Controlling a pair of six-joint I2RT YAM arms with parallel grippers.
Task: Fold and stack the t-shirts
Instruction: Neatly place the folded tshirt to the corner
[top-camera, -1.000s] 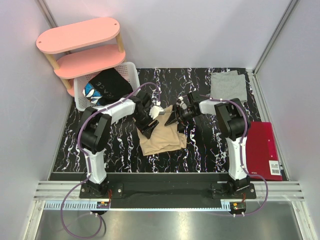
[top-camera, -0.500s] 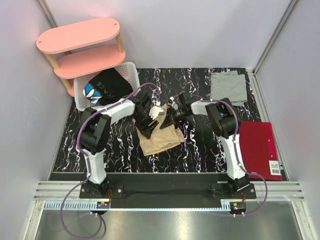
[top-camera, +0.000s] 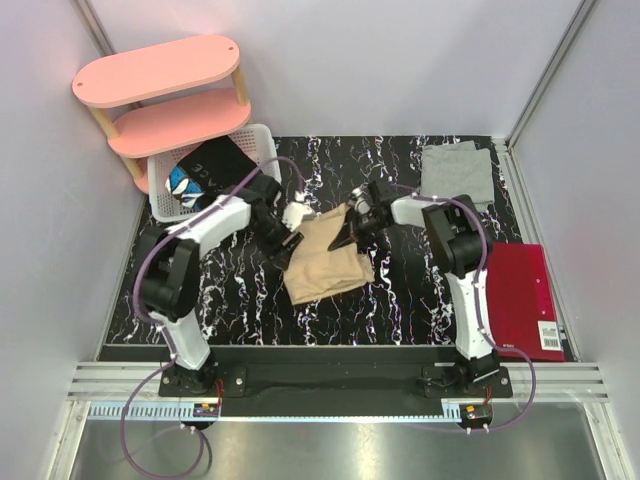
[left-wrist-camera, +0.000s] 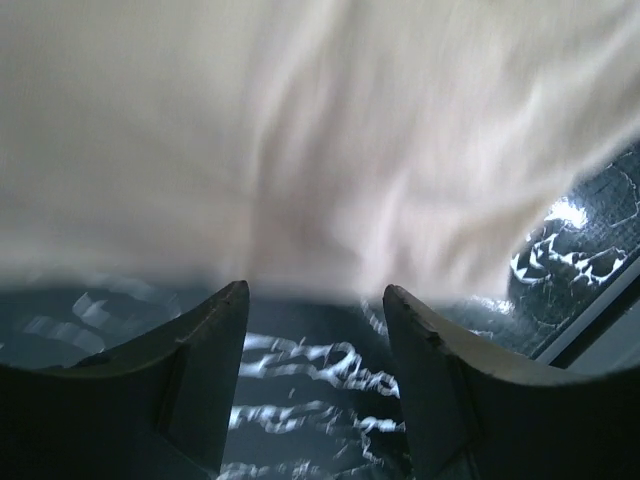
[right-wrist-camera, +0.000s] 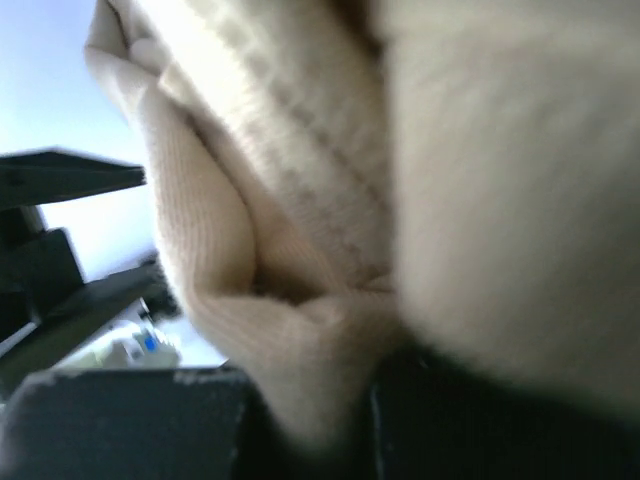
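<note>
The right hand (top-camera: 345, 232) pinches a bunched far edge of the tan t-shirt (top-camera: 325, 265) lying mid-desk (top-camera: 240, 300), the left hand (left-wrist-camera: 315, 320) is spread just beside that shirt's left edge, and the light grey t-shirt (top-camera: 457, 172) lies at the far right corner.

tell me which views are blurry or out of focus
top external: sharp except for the moving arms, blurred most on the left, evenly lit; left wrist: the tan shirt is smeared soft, with glare spots on the marble table; right wrist: the same shirt sits too close, out of focus, bright washed-out background.
</note>
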